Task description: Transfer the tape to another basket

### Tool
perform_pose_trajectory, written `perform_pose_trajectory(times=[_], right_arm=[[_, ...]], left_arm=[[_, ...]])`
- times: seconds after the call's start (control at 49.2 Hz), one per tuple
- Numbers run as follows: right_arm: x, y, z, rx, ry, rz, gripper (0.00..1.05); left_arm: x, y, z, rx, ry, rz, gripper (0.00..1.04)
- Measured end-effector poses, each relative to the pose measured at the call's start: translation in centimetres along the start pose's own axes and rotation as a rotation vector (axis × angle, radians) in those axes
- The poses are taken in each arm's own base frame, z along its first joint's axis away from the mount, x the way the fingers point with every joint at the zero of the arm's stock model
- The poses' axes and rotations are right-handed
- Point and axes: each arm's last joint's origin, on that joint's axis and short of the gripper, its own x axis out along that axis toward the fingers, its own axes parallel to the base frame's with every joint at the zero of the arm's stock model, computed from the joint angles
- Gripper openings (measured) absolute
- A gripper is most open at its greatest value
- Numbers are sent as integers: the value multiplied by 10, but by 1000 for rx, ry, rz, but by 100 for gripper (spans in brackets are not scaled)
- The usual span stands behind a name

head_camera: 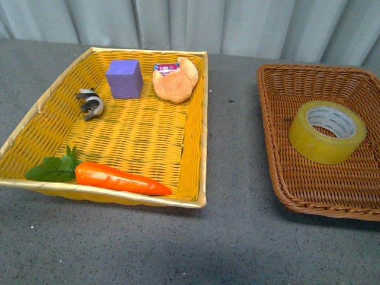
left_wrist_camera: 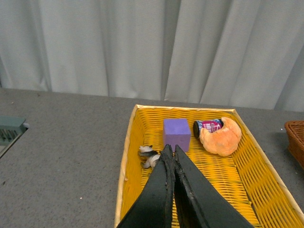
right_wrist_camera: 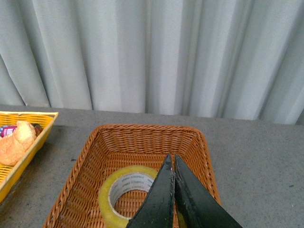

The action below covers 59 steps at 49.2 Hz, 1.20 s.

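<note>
The yellow tape roll (head_camera: 327,131) lies flat in the brown wicker basket (head_camera: 291,83) at the right. It also shows in the right wrist view (right_wrist_camera: 118,192), inside the brown basket (right_wrist_camera: 142,137). My right gripper (right_wrist_camera: 171,159) is shut and empty, held above the basket with the tape just beside and below its tips. My left gripper (left_wrist_camera: 171,149) is shut and empty above the yellow basket (left_wrist_camera: 130,137). Neither gripper shows in the front view.
The yellow basket (head_camera: 202,119) at the left holds a purple cube (head_camera: 124,78), a croissant (head_camera: 176,79), a grey clip (head_camera: 89,102) and a toy carrot (head_camera: 119,177). Grey tabletop (head_camera: 231,237) lies between and in front of the baskets. A curtain hangs behind.
</note>
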Motion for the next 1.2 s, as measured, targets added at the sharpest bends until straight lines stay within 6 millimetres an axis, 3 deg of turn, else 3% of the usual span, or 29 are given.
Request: perform_pose_trajectory(times=[0.366, 0.833, 1.198], right_arm=[[-35, 0, 10, 2, -5, 1, 1], [-68, 0, 12, 3, -15, 2, 1], [-82, 0, 16, 3, -29, 2, 1]], left_arm=[[-26, 1, -16, 0, 8, 0, 4], [-51, 1, -6, 0, -26, -2, 4], [-63, 1, -4, 0, -33, -2, 4]])
